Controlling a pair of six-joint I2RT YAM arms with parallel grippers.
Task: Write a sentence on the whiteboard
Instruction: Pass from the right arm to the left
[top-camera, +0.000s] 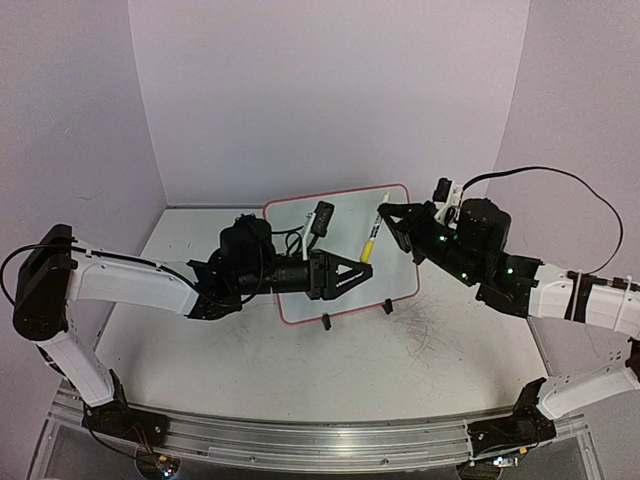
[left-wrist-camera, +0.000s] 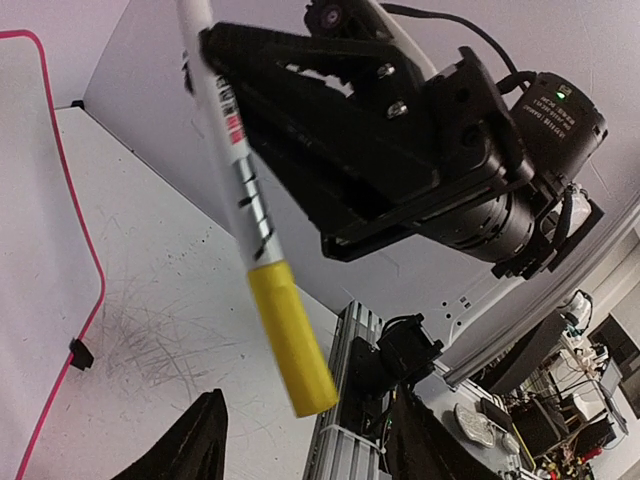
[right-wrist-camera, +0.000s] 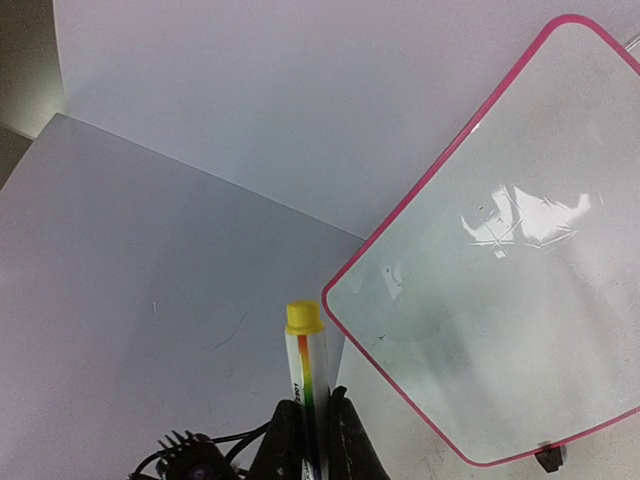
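Hand (right-wrist-camera: 313, 428) gripping yellow-tipped marker (right-wrist-camera: 306, 360), whiteboard (right-wrist-camera: 500, 300) apparently blank

**Gloss Meets Scuffed Matt**

The whiteboard (right-wrist-camera: 500, 300) has a smooth, glossy white face that catches glare, edged by a thin pink rim. The marker (left-wrist-camera: 245, 200) has a shiny plastic barrel and a smooth yellow cap. The table (top-camera: 350, 370) is matt white, scratched grey. The rail (top-camera: 330, 445) looks like brushed metal.

Left arm (top-camera: 130, 285) reaches from the left edge toward frame centre, forearm roughly level. Left gripper (top-camera: 356, 272) points right, fingers spread apart. Right arm (top-camera: 600, 300) comes in from the right edge. Right gripper (top-camera: 388, 213) sits upper centre-right, clamped on a marker (top-camera: 369, 240).
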